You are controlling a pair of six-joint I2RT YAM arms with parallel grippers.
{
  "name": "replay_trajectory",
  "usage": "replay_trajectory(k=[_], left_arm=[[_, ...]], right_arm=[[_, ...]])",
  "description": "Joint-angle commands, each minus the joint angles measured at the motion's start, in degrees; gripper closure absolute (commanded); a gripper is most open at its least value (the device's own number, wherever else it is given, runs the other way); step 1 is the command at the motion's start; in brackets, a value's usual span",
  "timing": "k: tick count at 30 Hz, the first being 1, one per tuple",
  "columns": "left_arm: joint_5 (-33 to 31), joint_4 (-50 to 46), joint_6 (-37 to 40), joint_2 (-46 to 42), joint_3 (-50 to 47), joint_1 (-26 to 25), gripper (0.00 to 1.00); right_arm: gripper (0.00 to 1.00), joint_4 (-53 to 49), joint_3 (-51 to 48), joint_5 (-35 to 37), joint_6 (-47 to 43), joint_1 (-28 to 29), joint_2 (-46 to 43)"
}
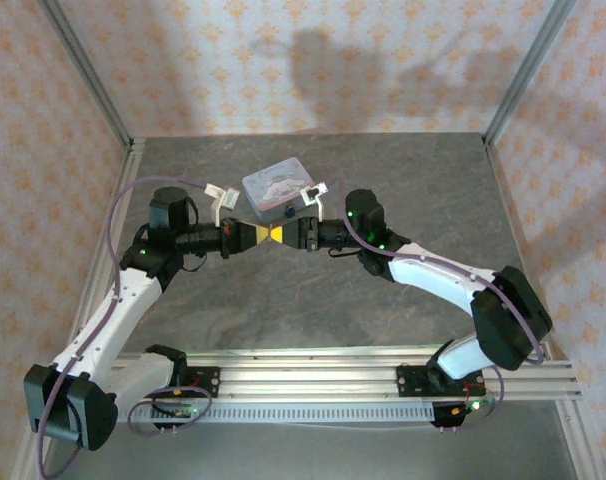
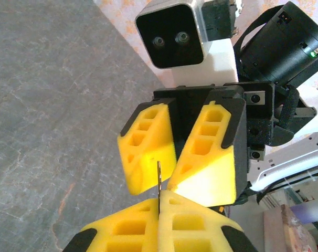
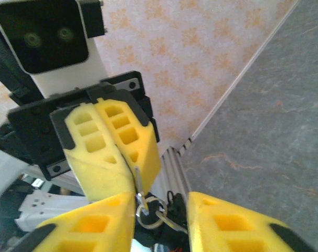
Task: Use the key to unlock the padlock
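The left gripper (image 2: 159, 206) is clamped tight on the key (image 2: 159, 178), whose thin blade stands upright between the 2 yellow pads. The right gripper (image 3: 161, 200) meets it tip to tip, jaws parted, with the ring (image 3: 145, 216) between them. Just behind, the padlock (image 1: 289, 213) sits at the near edge of the tin (image 1: 273, 180), on the table (image 1: 383, 180).
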Motion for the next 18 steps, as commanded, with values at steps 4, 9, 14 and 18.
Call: replay_trajectory(k=[4, 9, 14, 18], left_arm=[[-1.09, -1.89, 2.50, -0.37, 1.07, -0.40, 1.00], [-1.49, -6.77, 6.86, 0.05, 2.80, -0.46, 1.00], [-1.85, -9.86, 10.18, 1.24, 4.49, -1.70, 1.00], [-1.70, -12.05, 12.35, 2.66, 6.25, -4.51, 1.00]], right_arm=[[0.55, -3.45, 1.47, 2.14, -3.48, -0.48, -2.25], [0.52, -9.05, 1.64, 1.92, -5.90, -3.16, -6.24], [0.48, -20.87, 6.11, 0.15, -11.65, -3.70, -8.34], [0.46, -22.38, 7.72, -2.50, -11.89, -3.13, -7.25]])
